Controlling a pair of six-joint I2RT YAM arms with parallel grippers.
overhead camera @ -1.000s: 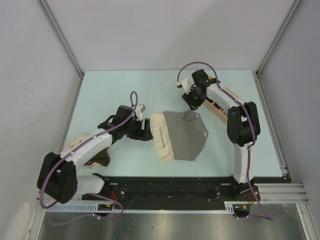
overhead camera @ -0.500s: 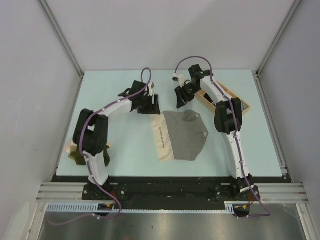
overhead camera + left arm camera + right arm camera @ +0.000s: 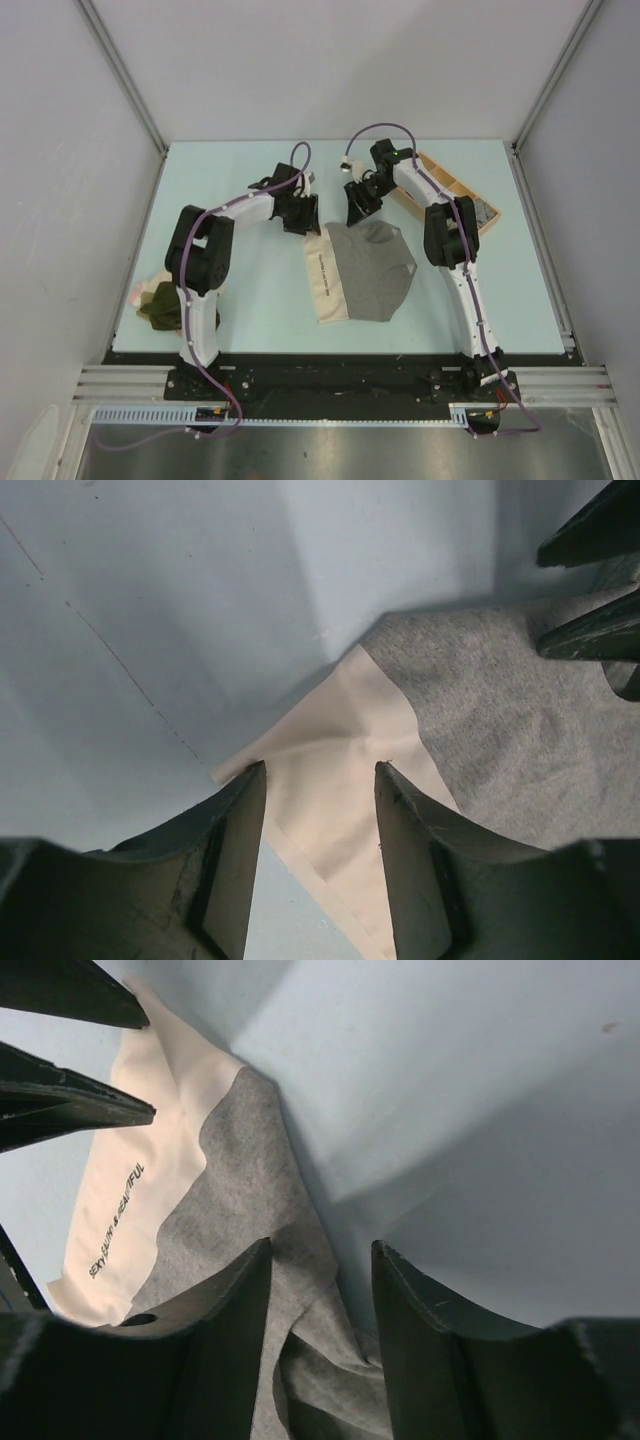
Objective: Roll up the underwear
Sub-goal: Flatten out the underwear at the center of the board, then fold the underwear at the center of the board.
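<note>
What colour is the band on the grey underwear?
The waistband is pale cream with small dark lettering; the right wrist view shows it best.

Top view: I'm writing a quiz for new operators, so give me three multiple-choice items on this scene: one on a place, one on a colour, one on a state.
1. Where on the table is the tray?
A. near left corner
B. far right
C. centre

2. What colour is the waistband of the flat underwear?
A. red
B. black
C. cream

3. How are the left fingers?
A. open over the waistband corner
B. shut on cloth
C. out of view

Answers:
1 B, it lies toward the far right corner.
2 C, a cream band borders the grey cloth.
3 A, the left wrist view shows a gap between them with the corner below.
</note>
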